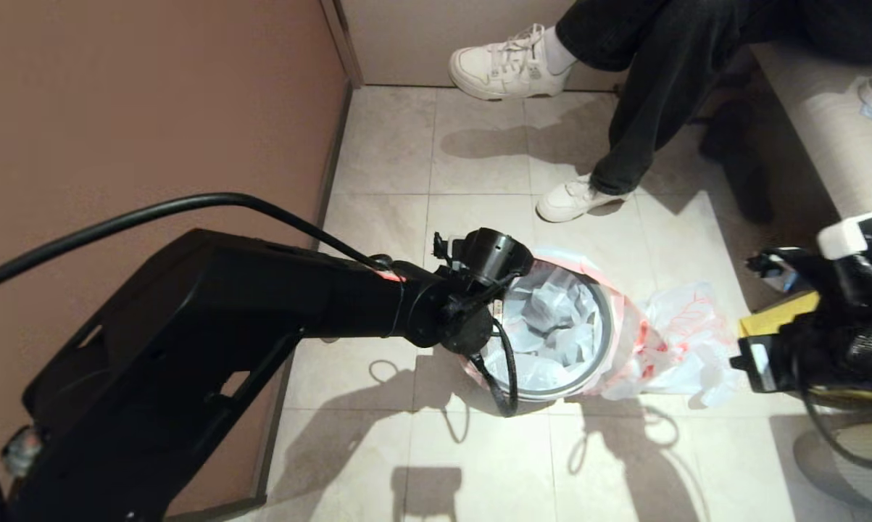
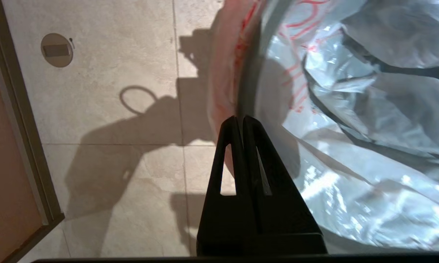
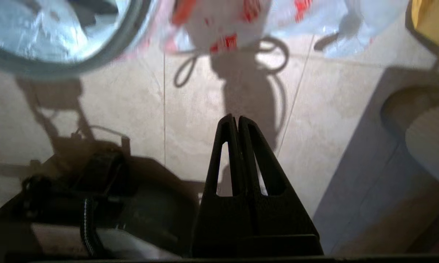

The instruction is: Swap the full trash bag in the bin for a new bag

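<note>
On the tiled floor [image 1: 479, 449] close to the brown wall [image 1: 153, 94] sits the bin [image 1: 551, 395], a small round tub with a thin grey hoop [image 1: 608, 319] around the top. The full trash bag [image 1: 551, 326] is in it, its pink-red edge folded out over the hoop, with crumpled whitish shapes showing inside.

The left claw [image 2: 240, 118] is at the bin's left rim. In the left wrist view its jaws are pressed together right at the hoop where the bag's folded edge [image 2: 223, 73] goes over. Looks to me like it's pinching that film, which would make sense as the way to peel the bag off the hoop, but I can't say for sure any plastic is actually caught between the tips.

Just right of the bin, touching it, a second bag [image 1: 686, 330] with red print lies crumpled on the floor. I'd guess that's the new bag, parked within reach for later.

The right claw [image 3: 237, 117] is closed on nothing, hanging over bare tile on the near right side, clear of both bags. Somebody's white sneakers [image 1: 508, 61] are at the far end.
</note>
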{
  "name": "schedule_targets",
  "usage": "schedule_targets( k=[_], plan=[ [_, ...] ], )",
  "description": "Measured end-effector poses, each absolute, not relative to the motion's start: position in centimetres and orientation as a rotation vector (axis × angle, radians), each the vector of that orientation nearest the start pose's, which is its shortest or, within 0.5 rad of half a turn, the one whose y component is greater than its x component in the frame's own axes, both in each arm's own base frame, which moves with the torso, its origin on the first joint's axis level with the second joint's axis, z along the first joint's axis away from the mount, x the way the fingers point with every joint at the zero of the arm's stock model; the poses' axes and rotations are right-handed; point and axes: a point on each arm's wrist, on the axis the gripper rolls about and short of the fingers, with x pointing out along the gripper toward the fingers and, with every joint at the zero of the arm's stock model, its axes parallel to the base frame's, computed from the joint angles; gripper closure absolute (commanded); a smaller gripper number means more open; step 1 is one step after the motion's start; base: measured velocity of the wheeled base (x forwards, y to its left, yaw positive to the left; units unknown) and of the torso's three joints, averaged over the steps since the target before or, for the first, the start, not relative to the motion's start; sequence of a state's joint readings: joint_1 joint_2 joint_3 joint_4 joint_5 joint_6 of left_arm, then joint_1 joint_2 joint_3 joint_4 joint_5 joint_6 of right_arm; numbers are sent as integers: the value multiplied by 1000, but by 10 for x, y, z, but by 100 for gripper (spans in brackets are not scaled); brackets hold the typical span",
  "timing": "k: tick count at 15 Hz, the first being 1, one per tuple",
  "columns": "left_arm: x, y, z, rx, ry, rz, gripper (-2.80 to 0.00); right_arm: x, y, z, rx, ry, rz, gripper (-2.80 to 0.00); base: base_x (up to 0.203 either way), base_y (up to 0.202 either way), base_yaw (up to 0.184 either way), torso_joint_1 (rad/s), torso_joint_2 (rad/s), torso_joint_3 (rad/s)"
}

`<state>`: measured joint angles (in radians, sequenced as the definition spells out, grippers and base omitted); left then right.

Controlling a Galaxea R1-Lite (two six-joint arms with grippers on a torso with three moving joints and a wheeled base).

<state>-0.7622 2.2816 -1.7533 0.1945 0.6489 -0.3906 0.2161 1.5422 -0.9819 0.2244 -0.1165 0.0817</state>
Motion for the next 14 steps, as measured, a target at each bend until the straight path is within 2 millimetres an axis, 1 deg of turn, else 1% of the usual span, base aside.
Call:
schedule_targets(
  k=[2,3,6,8,10,14],
  plan=[
    [348,-307,133,91,560,11,0,285,70,191,-81,746,62,0,0,0,0,0,0,0],
    [350,-307,131,91,562,13,0,300,77,189,-85,731,65,0,0,0,0,0,0,0],
    [354,-306,125,96,571,21,0,334,94,183,-95,705,75,0,0,0,0,0,0,0],
    [357,-305,122,95,573,27,0,351,100,179,-104,696,60,0,0,0,0,0,0,0],
    [360,-304,121,95,573,33,0,363,104,176,-105,687,59,0,0,0,0,0,0,0],
    [362,-305,116,101,581,35,0,375,107,176,-101,671,54,0,0,0,0,0,0,0]
  ],
)
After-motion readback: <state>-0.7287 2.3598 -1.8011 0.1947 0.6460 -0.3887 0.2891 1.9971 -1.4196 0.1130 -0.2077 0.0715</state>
